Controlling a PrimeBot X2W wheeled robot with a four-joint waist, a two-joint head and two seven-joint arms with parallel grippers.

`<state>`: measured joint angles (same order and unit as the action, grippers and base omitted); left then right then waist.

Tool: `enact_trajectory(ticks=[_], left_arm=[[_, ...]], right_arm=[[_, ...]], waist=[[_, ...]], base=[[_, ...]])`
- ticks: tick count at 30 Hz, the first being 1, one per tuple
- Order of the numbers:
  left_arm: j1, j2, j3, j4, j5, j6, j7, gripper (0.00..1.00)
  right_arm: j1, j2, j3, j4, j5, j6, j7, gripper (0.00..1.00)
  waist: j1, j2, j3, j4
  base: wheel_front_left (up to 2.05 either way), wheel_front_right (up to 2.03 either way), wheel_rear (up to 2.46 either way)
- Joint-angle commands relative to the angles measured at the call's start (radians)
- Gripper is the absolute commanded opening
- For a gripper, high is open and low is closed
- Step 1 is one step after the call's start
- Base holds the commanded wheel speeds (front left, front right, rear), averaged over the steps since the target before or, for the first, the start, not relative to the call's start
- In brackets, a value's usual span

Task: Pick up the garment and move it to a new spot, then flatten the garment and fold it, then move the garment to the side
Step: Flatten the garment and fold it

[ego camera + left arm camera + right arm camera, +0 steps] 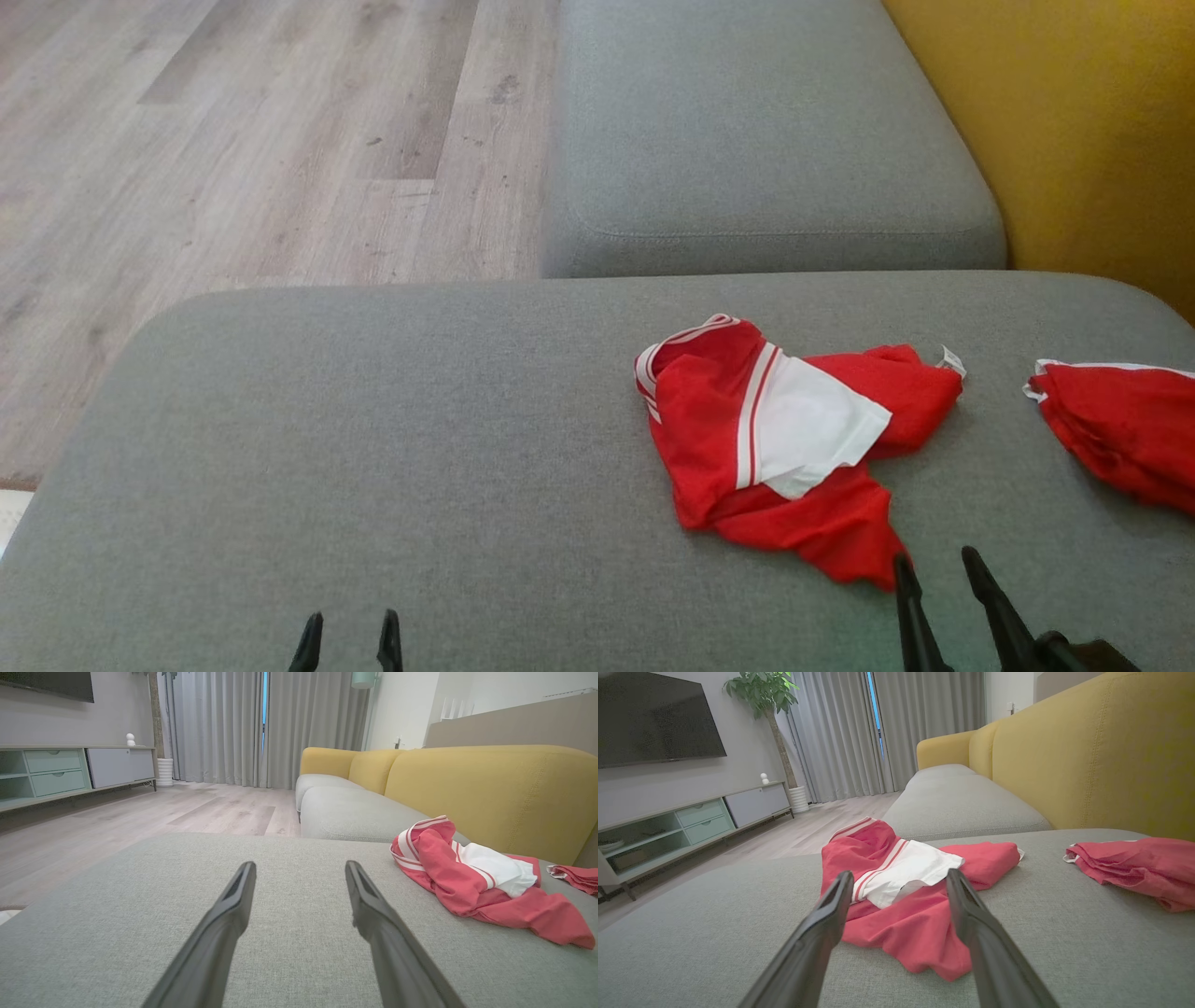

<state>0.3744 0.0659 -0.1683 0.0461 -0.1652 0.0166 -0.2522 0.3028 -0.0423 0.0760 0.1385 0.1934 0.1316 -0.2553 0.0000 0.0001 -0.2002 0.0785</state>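
Note:
A crumpled red garment [794, 439] with white panel and white stripes lies on the grey sofa cushion [373, 448], right of centre. It also lies in the left wrist view as the garment [472, 882] at the right, and in the right wrist view as the garment [906, 891] straight ahead. My right gripper [934, 562] is open just in front of its near corner, fingers apart with nothing between them; the same gripper [899, 877] frames the cloth. My left gripper [350, 621] is open over bare cushion at the lower left, seen again [300, 867] well left of the garment.
A second red garment [1120, 420] lies at the cushion's right edge. Beyond is another grey seat cushion [766, 140], a yellow backrest [1074, 121] at the right and wood floor [233, 140] at the left. A TV stand [691, 821] stands across the room.

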Motion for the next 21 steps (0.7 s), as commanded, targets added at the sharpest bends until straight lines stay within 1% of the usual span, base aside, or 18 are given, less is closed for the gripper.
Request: enact_trajectory(ticks=[1, 8, 12, 14, 17, 21], left_arm=[[-0.063, -0.015, 0.03, -0.03, 0.005, -0.005, -0.009, 1.0], [-0.065, -0.015, 0.017, -0.028, -0.006, 0.004, -0.01, 1.0], [-0.067, -0.015, 0.01, -0.031, -0.013, 0.01, -0.01, 1.0], [-0.078, -0.015, 0.002, -0.029, -0.009, 0.006, -0.01, 1.0], [-0.118, -0.016, -0.013, -0.011, 0.003, 0.0, -0.01, 1.0], [-0.217, -0.016, -0.055, 0.032, 0.021, -0.011, -0.01, 1.0]], right_arm=[[-0.043, -0.008, 0.025, -0.029, -0.003, -0.001, -0.006, 1.0], [-0.049, -0.008, 0.033, -0.024, -0.005, -0.001, -0.006, 1.0], [-0.056, -0.008, 0.044, -0.023, -0.009, -0.001, -0.006, 1.0], [-0.06, -0.008, 0.049, -0.025, -0.011, -0.001, -0.006, 1.0], [-0.066, -0.008, 0.054, -0.029, -0.012, -0.001, -0.006, 1.0], [-0.079, -0.008, 0.07, -0.029, -0.02, -0.001, -0.006, 1.0]], waist=[[0.0, -0.0001, 0.001, -0.001], [0.0, -0.0001, 0.004, -0.009], [0.0, -0.0001, 0.011, -0.025], [0.0, -0.0001, 0.019, -0.034], [0.0, -0.0001, 0.036, -0.048], [0.0, -0.0001, 0.07, -0.076]], base=[[0.0, 0.0, 0.0], [0.0, 0.0, 0.0], [0.0, 0.0, 0.0], [0.0, 0.0, 0.0], [0.0, 0.0, 0.0], [0.0, 0.0, 0.0]])
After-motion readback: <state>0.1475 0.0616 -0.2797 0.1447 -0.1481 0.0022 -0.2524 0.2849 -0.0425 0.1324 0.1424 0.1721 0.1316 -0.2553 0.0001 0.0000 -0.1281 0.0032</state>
